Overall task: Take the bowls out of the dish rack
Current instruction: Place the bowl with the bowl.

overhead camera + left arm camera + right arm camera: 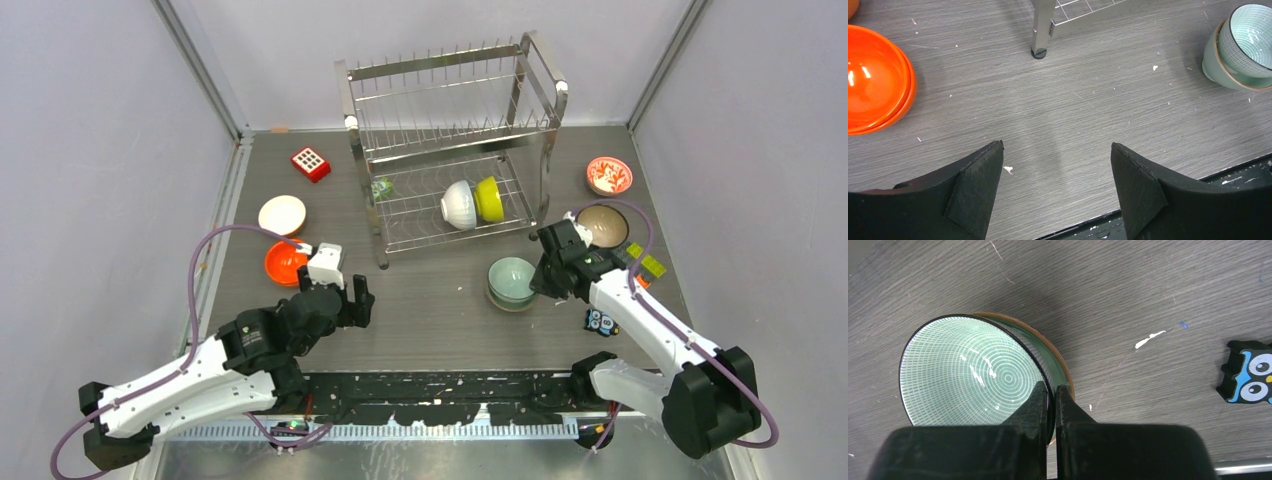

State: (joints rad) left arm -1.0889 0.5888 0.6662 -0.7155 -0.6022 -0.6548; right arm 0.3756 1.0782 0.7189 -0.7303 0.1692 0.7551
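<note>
Pads (pixel 975 192) matte black, wedge-shaped, on the left pincer (pixel 1057 146), spread wide with nothing between, over a grey wood-grain desk (pixel 1083 100). At far left, glossy orange bowl (pixel 875 75), seemingly nested in another. Ahead, square steel leg and black foot of the dish rack (pixel 1042 25). At top right, teal bowl (pixel 1250 32) tilted inside a second teal bowl (pixel 1215 62) with a brown rim.

From the right wrist: right pincer (pixel 1052 390) pressed together, pinching the thin dark rim of the teal bowl. Inside of it pale, ringed with fine concentric dashes. At right, flat owl figure (pixel 1248 372), black and blue, well apart.

From above: dish rack at the back of the desk, shiny wire, two tiers, upright prongs on top. On its lower tier, white bowl (pixel 459 205) and lime-yellow bowl (pixel 489 198), on edge, touching. Right of it, red-and-white patterned bowl (pixel 609 175) and brown bowl (pixel 603 225); left, red block (pixel 311 163) with white dots and cream bowl (pixel 282 214). Both teal bowls in front of the dish rack; orange bowl at left, beside the left pincer.
</note>
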